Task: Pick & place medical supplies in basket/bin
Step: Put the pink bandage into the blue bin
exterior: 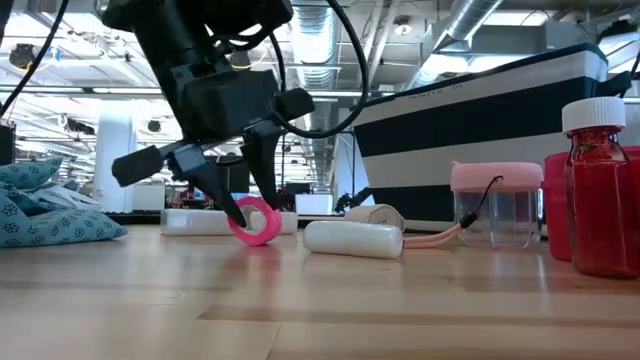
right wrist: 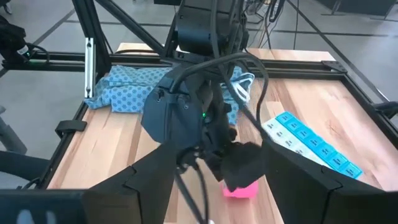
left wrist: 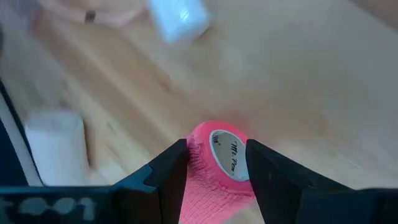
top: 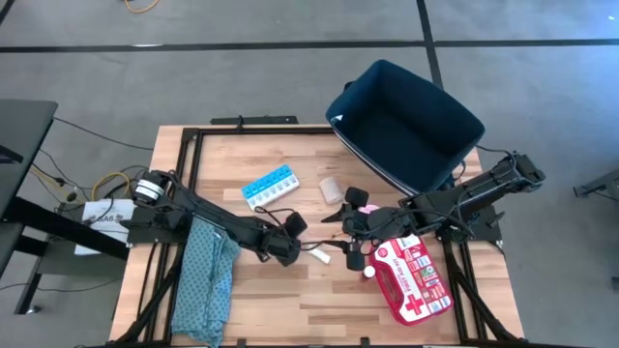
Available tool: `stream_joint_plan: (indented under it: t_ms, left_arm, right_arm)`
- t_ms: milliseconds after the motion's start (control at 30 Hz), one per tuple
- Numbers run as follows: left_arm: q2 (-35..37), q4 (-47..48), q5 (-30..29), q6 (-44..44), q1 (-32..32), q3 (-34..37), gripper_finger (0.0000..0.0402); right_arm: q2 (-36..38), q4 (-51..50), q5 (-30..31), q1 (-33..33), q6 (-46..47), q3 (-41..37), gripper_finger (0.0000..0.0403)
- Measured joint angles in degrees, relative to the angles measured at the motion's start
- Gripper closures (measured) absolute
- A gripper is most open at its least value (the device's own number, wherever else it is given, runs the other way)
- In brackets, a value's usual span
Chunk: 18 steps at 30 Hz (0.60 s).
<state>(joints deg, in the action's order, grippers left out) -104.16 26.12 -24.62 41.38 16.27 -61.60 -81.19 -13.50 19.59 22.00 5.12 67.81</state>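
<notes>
Directions read from the centre of the wooden slatted table point(top: 290, 302) in the high view, 12 o'clock being the far edge.

- 1 o'clock: the large navy rectangular fabric bin point(top: 406, 121) sits at the far right corner, overhanging the edge.
- 12 o'clock: the beige bandage roll point(top: 332, 188).
- 11 o'clock: the light blue pill organizer strip point(top: 270, 188), left of the bandage roll.
- 8 o'clock: the folded teal patterned cloth point(top: 205, 280), along the left edge.
- 4 o'clock: the red-and-white first aid pouch point(top: 414, 282), near the right front corner.
- Centre: the small white stick point(top: 320, 257).
- 2 o'clock: the small clear container with a pink lid point(top: 368, 208), near the centre.
- The pink round tape roll point(exterior: 255, 222) stands on edge on the table, with the fingers point(left wrist: 171, 171) of the left gripper point(exterior: 248, 208) against both of its sides.
</notes>
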Motion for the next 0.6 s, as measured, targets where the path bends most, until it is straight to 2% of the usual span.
stream_joint_plan:
  t_ms: [167,367,600]
  left_arm:
    - [-0.02,0.63,-4.72,-13.69,-0.44,0.1,0.025]
    - [-0.02,3.66,-6.79,-32.42,-0.34,0.01,0.025]
    - [-0.04,12.93,-13.0,-47.45,-0.26,0.01,0.025]
  right_arm:
    - [0.0,-0.03,-0.02,0.0,0.71,0.0,0.0177]
    - [0.0,-2.06,-0.22,0.23,2.46,-0.02,0.0179]
    - [-0.01,-2.56,-0.2,0.34,4.0,-0.02,0.0179]
